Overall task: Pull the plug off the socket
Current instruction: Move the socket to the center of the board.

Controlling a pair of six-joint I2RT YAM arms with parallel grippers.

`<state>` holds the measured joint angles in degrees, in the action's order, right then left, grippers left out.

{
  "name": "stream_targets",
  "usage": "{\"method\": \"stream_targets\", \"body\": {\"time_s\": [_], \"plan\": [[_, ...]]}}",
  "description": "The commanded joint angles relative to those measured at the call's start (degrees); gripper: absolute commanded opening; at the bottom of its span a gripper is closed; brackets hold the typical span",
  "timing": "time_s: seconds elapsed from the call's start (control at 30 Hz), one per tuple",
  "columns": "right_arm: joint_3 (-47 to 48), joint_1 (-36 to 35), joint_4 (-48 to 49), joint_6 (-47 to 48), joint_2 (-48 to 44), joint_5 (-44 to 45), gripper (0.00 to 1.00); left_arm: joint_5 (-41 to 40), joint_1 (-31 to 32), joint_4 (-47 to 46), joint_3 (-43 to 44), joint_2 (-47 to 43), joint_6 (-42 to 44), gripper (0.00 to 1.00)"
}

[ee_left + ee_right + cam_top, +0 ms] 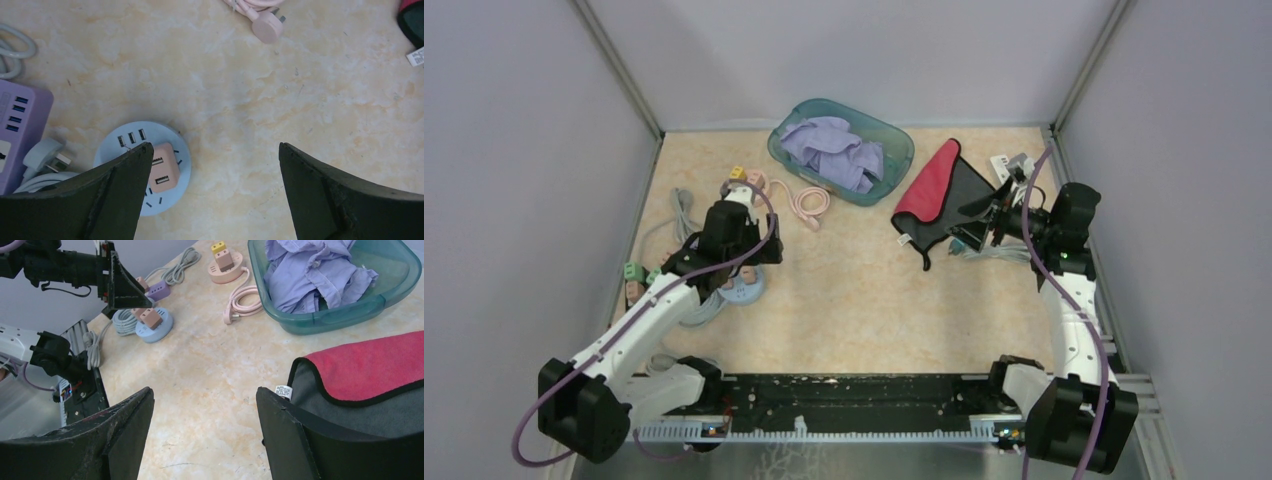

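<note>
Current step, as judged: approach, with the grasp not yet made. At the left side of the bench [854, 300], the left hand [214, 150] hovers over the round blue socket [165, 135]. Its 2 fingers stand fully apart and hold nothing. The pink plug [165, 167] is seated in the top of that socket, at the tip of 1 finger rather than between the 2; contact cannot be confirmed. The next move calls for centring the hand over the plug, descending, clamping and pulling straight up. The right hand [205, 395], beside the red and grey cloth [370, 370], stands partly apart and empty.
</note>
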<state>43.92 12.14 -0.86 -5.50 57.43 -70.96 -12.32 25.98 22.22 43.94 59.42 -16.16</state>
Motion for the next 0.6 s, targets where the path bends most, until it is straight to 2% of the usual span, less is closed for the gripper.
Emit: {"method": "stream_targets", "body": {"time_s": [0.0, 0.33, 0.57], "plan": [[1.4, -0.4, 1.5, 1.4, -0.4, -0.2, 0.75, 0.8, -2.3, 5.6, 3.0, 3.4, 1.4, 1.0], [1.3, -0.7, 1.6, 1.5, 0.2, -0.1, 0.75, 2.4, -3.1, 1.9, -1.3, 1.8, 1.2, 1.0], [1.3, -0.8, 1.4, 1.6, 0.3, -0.1, 0.75, 1.8, -3.5, 1.7, -1.2, 2.9, 1.1, 0.99]]}}
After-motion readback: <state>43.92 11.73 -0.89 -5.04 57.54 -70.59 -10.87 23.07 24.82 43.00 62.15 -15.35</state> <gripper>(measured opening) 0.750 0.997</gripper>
